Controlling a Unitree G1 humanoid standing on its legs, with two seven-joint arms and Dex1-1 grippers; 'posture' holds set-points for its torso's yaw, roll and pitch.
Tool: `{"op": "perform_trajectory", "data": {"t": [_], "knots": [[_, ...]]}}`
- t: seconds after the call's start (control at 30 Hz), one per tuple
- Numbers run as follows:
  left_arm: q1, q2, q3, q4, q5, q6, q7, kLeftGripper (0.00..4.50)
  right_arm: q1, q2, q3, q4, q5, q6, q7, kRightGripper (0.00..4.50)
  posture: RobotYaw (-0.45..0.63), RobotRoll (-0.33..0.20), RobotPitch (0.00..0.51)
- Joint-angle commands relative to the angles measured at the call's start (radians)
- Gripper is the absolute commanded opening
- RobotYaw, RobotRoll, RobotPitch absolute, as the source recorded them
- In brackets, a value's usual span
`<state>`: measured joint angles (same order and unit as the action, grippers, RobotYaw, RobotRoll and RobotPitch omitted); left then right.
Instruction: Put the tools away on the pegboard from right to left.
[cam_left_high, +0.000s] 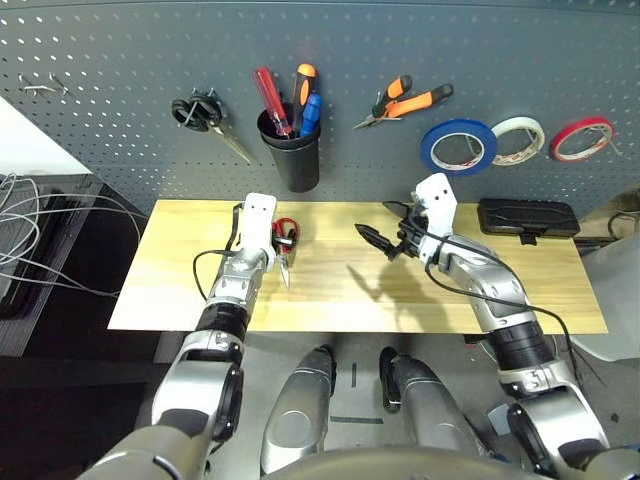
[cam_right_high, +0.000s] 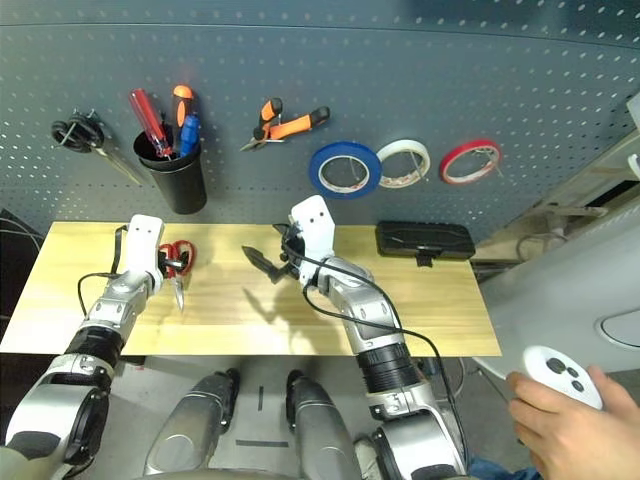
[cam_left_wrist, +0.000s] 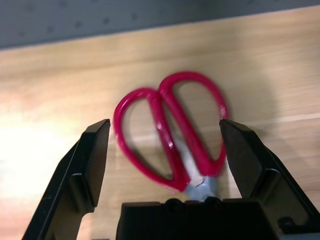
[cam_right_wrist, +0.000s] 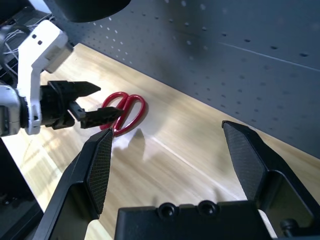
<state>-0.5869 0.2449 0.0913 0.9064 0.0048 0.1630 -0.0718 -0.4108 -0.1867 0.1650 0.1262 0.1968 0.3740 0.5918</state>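
The large dark grey perforated pegboard is spanning the whole back, from nine o'clock round to three o'clock. Below it the pale wooden tabletop is lying with its front edge toward six o'clock; a broad bare stretch is sitting open at its centre between the two arms.

On the board, the blue tape roll is hanging at two o'clock, just beside a white tape roll and a red tape roll. The orange-and-black-handled pliers are hanging at one o'clock. The black cup holder at twelve is holding the small blue-handled screwdriver with other screwdrivers. Black-handled scissors are hanging at eleven.

A flat black case is lying at the table's back edge at three o'clock.

The right gripper is hovering over the table's middle, its fingers spread wide and holding nothing.

The left gripper is standing open, its fingers straddling the red-handled scissors, which are lying flat on the wood at nine o'clock, blades toward the front edge.
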Motion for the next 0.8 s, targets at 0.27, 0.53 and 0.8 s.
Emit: {"op": "perform_trajectory", "data": {"t": [0.27,0.53,0.8], "knots": [[-0.041,0.039,0.083,0.174,-0.031,-0.045,0.091,4.47,0.033,0.001,0.017,-0.050,-0.002,0.034,0.000,4.50,0.04,0.000,0.270],[-0.058,0.056,0.085,0.251,-0.023,-0.064,0.100,4.47,0.033,0.004,0.026,-0.077,0.000,0.057,0.002,4.50,0.03,0.000,0.269],[-0.085,0.044,0.078,0.296,-0.016,-0.052,0.073,4.47,0.040,0.008,0.032,-0.126,0.004,0.085,-0.001,4.50,0.02,0.000,0.268]]}}
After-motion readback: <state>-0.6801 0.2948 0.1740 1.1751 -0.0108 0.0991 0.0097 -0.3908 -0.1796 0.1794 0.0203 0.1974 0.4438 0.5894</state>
